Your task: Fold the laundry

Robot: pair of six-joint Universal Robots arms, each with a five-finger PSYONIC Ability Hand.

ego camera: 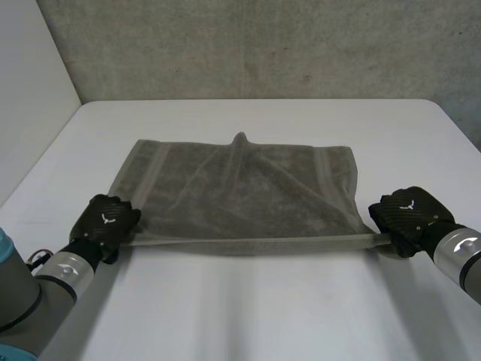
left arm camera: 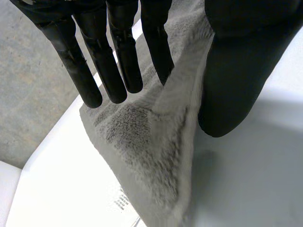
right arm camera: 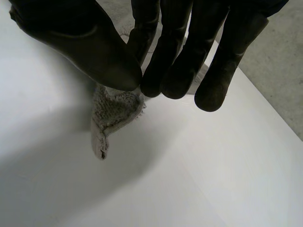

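Towel (ego camera: 248, 195): near edge stretched L–R btwn hands.
Left hand (ego camera: 107, 216) & right hand (ego camera: 406, 212) each pinch a near corner; far edge lies toward frame top.

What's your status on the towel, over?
Left robot hand pinching towel at near left corner; right robot hand at near right corner. Near edge taut between them, rest on table. Nothing in the way.

Print on white label (left arm camera: 121, 200) at towel (left arm camera: 142, 137) edge, too small to read

Olive-grey towel (ego camera: 248, 197) on white table (ego camera: 248, 316), near edge taut, small peak at far edge.
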